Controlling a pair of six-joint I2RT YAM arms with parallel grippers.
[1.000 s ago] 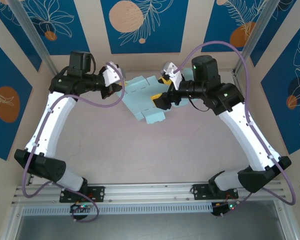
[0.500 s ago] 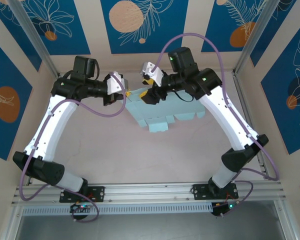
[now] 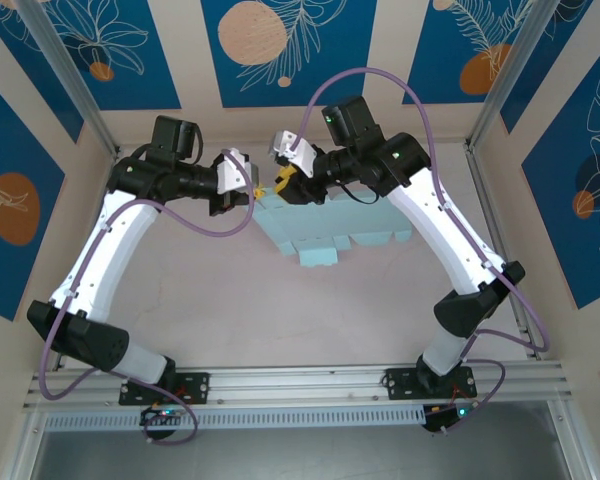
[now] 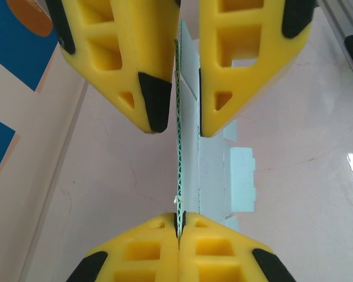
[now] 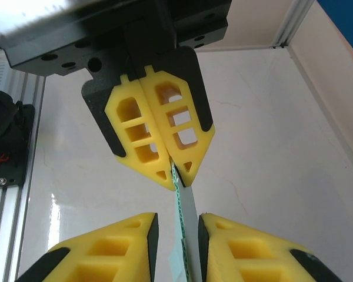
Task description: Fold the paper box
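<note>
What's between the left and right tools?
A thin edge of the paper box runs between them in the right wrist view: left tool shut on it, right tool straddling it, a gap on one side.

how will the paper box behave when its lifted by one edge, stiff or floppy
Probably fairly stiff: the paper box is corrugated card, just a sliver seen edge-on between the shut jaws of the left pincer. Likely very light, being a thin sheet with cut flaps. It may well bend along its creases, since it is pinched near one edge.
</note>
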